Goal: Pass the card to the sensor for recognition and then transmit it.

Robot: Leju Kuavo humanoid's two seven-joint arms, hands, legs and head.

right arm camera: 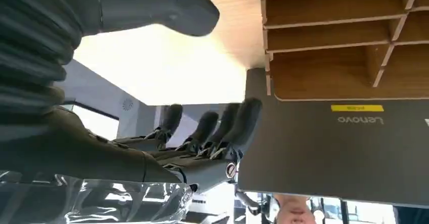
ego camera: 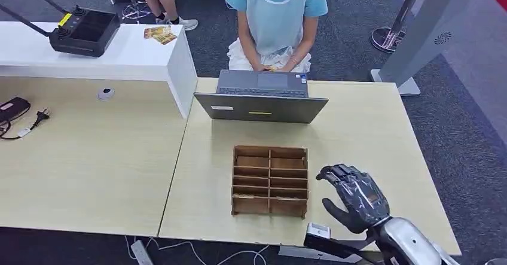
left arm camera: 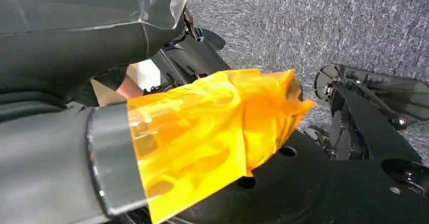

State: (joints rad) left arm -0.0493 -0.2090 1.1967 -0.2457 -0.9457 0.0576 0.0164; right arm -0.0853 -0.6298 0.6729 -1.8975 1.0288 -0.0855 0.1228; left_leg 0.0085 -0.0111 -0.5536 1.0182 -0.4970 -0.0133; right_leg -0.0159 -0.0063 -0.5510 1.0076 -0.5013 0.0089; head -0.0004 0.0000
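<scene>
My left hand (left arm camera: 212, 133) hangs over carpet, wrapped in orange film, so I cannot tell its grip. Cards (ego camera: 159, 34) lie at the white counter's (ego camera: 89, 61) far right corner; near the table's (ego camera: 370, 133) front edge, right of the wooden organizer (ego camera: 270, 181) (laptop (ego camera: 261, 97) behind), my right hand (ego camera: 354, 196) hovers empty, fingers (right arm camera: 243, 120) spread.

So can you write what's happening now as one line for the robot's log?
right hand: open, over table, beside wooden organizer | left hand: hanging, yellow-wrapped | laptop: open, person behind | card: not held

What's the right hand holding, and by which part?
Nothing. The right hand hovers open over the table, beside the wooden organizer, fingers spread and empty.
</scene>
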